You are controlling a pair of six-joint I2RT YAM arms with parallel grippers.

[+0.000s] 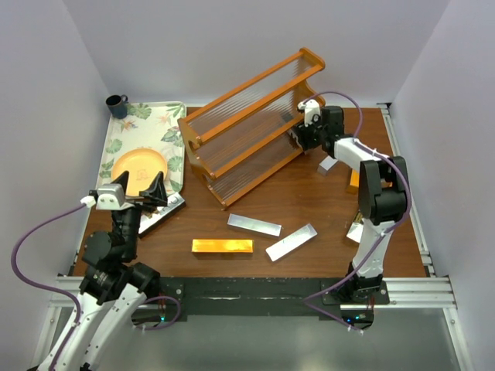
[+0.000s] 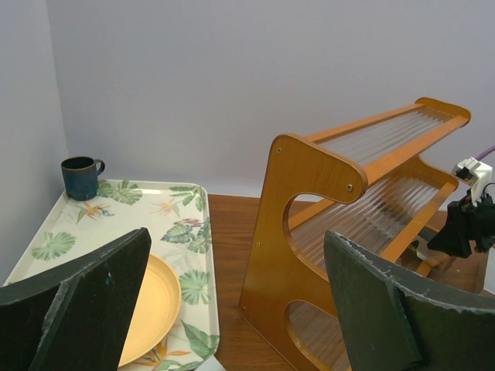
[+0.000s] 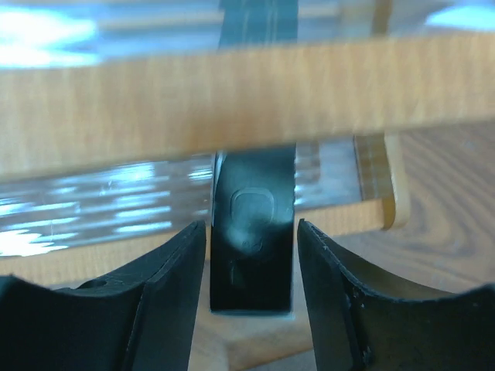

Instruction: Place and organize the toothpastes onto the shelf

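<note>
My right gripper [image 3: 251, 226] has its jaws slightly parted around a dark carton [image 3: 251, 267], with thin gaps either side. The carton sits behind a front rail at the shelf's [image 3: 232, 100] right end; I cannot tell which tier. I judge these cartons light, stiff and glossy, so slip-prone: pinch the narrow sides, mid-length. Ribbed slats should check sliding. My left gripper [image 1: 141, 190] hangs wide apart over the tray's [image 1: 116, 135] near edge. An orange-gold carton [image 1: 223, 246] and silver cartons [image 1: 254, 224] lie near the table's [image 1: 309, 193] front edge, and white walls close in.
</note>
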